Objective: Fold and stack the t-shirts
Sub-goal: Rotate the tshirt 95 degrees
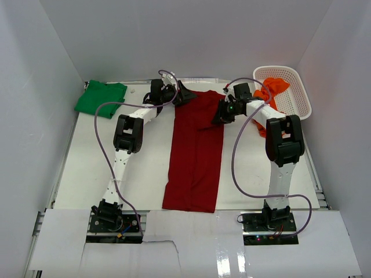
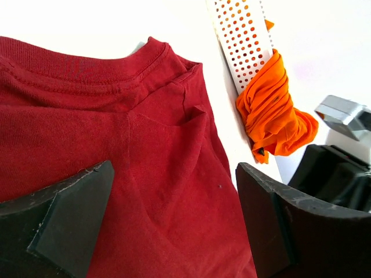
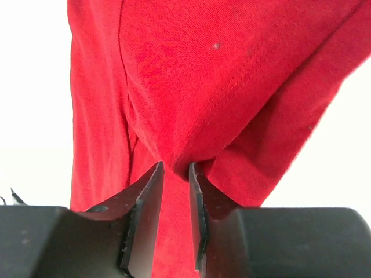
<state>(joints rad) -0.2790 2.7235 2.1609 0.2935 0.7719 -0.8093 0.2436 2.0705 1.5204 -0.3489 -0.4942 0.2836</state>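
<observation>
My right gripper (image 1: 222, 114) is pinching the dark red t-shirt (image 1: 196, 152) at its right-hand edge, up near the collar end. In the right wrist view the two fingers of the right gripper (image 3: 175, 171) stand close together with a bunched fold of the dark red t-shirt (image 3: 203, 75) caught between their tips, and the cloth rises out of them in a gathered peak. A stitched seam runs across the lifted part.

My left gripper (image 1: 179, 94) is spread wide and holds nothing. It hovers at the far left corner of the same shirt. From the left wrist camera I see the left gripper (image 2: 174, 174) with its fingers well apart. The dark red t-shirt (image 2: 116, 145) lies between and beyond them, its ribbed collar at the top of the view.

The shirt itself lies as a long strip down the middle of the worktop (image 1: 87, 168), between my two arms, collar at the far end and hem towards my bases. Its upper right part is creased where I grip it.

The green t-shirt (image 1: 101, 98) sits in a bundle at the far left corner of the worktop, well apart from the red one. The orange t-shirt (image 1: 272, 90) is draped over the rim of the white basket (image 1: 295, 87) at the far right. The left wrist view shows the orange t-shirt (image 2: 272, 110) bunched against the perforated wall of the basket (image 2: 243, 35).
</observation>
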